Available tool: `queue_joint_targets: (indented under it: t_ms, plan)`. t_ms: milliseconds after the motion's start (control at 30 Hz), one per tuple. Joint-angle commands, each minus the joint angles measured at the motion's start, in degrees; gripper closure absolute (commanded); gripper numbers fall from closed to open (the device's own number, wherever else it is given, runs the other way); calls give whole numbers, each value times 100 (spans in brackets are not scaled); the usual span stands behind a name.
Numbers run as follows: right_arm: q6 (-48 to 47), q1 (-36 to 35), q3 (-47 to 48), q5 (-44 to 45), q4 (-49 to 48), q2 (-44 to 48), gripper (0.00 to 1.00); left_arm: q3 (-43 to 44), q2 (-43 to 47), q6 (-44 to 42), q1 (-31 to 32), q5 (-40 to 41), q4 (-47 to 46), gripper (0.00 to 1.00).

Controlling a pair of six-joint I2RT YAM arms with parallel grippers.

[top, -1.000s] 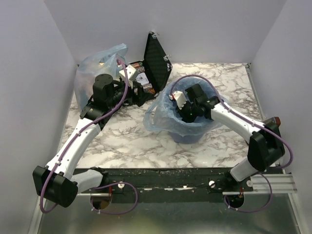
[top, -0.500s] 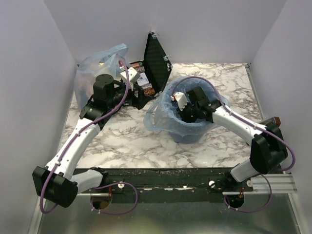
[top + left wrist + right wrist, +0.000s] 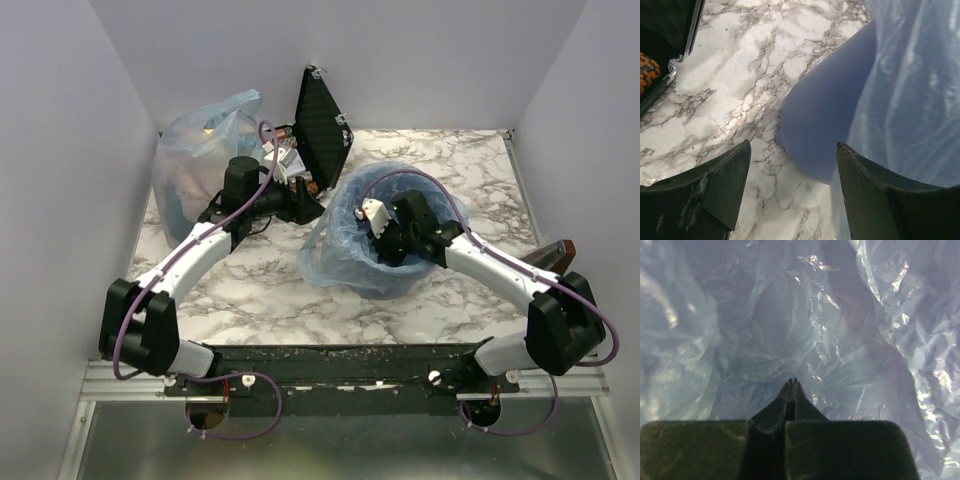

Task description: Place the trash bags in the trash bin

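Note:
The blue trash bin stands right of the table's middle. The limp light-blue trash bag lines its mouth and hangs over its left side. My right gripper reaches down into the bin. In the right wrist view it is shut, tips pressed together, with crinkled bag film all around and nothing seen between the jaws. My left gripper is just left of the bin. In the left wrist view it is open and empty, facing the bin's wall and the hanging bag.
A bulging clear bag of coloured items sits at the back left. An open black case with chips stands behind my left gripper; its edge shows in the left wrist view. White walls enclose the marble table.
My left arm has stretched right, bringing its gripper from the case toward the bin. My right gripper has barely moved inside the bin, and the bag covers more of the bin's side.

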State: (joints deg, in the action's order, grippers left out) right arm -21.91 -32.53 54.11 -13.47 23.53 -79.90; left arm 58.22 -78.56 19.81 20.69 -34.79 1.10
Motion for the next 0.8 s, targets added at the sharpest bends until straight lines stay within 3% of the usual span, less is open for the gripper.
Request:
queue_joint_targets:
  t_ms: [0, 167, 333, 467, 567, 767]
  plan:
    - [-33, 1, -50, 29, -217, -341, 99, -135, -396, 840, -30, -442, -1111, 23]
    - [-24, 10, 64, -50, -349, -746, 99, 76, -581, 700, -135, -248, -840, 25]
    - [-94, 10, 600, 11, 187, -1002, 99, 392, -572, 567, -460, -274, -497, 25]
    - [-94, 1, 829, -164, 327, -493, 99, 436, -344, 673, -794, -704, -576, 23]
    - [46, 1, 1031, -173, 581, -132, 99, 366, -168, 1032, -996, -1590, -962, 21]
    - [152, 1, 1339, -94, 803, 351, 99, 94, -71, 1666, -909, -2453, -1367, 21]
